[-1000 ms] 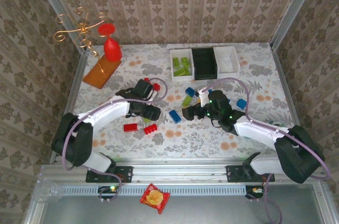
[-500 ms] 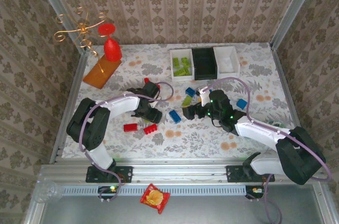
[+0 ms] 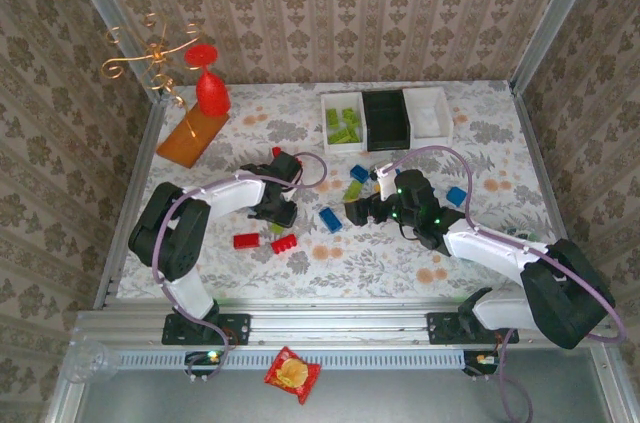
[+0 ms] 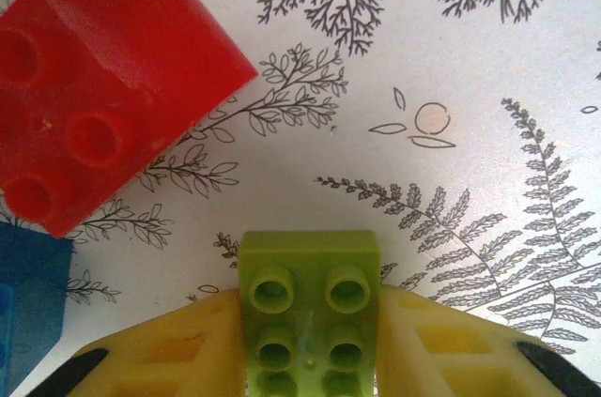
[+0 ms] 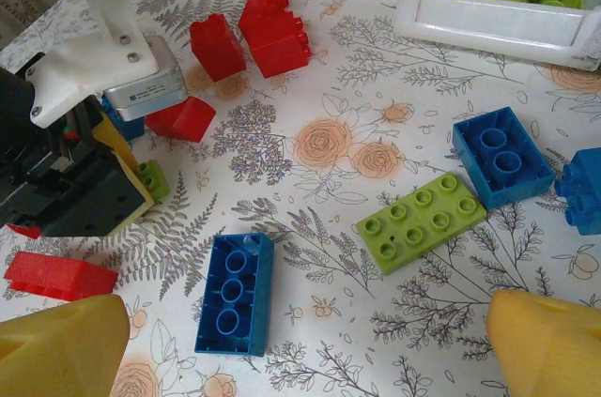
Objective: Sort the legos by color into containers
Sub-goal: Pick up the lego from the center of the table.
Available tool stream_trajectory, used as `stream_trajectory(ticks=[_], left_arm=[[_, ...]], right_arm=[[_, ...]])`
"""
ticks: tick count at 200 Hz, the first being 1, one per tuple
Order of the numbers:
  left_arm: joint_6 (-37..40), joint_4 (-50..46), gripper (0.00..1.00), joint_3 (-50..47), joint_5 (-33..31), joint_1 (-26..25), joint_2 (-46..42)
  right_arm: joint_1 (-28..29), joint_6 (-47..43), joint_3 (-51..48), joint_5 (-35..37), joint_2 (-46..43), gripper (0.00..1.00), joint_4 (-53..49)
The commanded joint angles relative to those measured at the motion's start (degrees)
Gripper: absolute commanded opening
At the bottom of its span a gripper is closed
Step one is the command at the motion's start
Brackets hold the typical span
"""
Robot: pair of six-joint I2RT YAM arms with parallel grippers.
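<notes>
**A:** How do the jaws stand?

**B:** The left gripper is closed on a lime brick, studs up, with a yellow finger pressed to each long side. The right gripper is spread wide and holds nothing.

**A:** Where is that brick from the white bin of greens?

**B:** Well off to the bin's near-left, low over the table.

**A:** Is any other green outside the bin?

**B:** A flat lime plate lies on the bin's near side, much closer to it than the held brick, below the right gripper. Its long axis slants nearly along the line on which those fingers close. I judge the wrist must turn to take it across its narrow width.

**A:** Which arm is nearer the bin?

**B:** The right. The left has the longer carry, away and rightward.
</notes>
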Motion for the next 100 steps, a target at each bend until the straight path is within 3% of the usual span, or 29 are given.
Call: stream_trajectory(ticks=[1, 40, 100], left_arm=[[-1.5, 2.0, 0.34, 3.0, -4.1, 0.3, 0.3], [-1.2, 8.6, 0.37, 11.9, -3.1, -2.3, -0.9], [1.7, 10.3, 0.38, 38.9, -3.1, -3.1, 16.3]], right_arm=[[0.1, -0.6, 0.9, 1.5, -1.1, 0.99, 0.1], [0.0, -0.6, 0.4, 2.8, -2.0, 0.99, 0.1], [-0.1, 0.3, -1.9, 9.7, -6.4, 0.99, 0.5]])
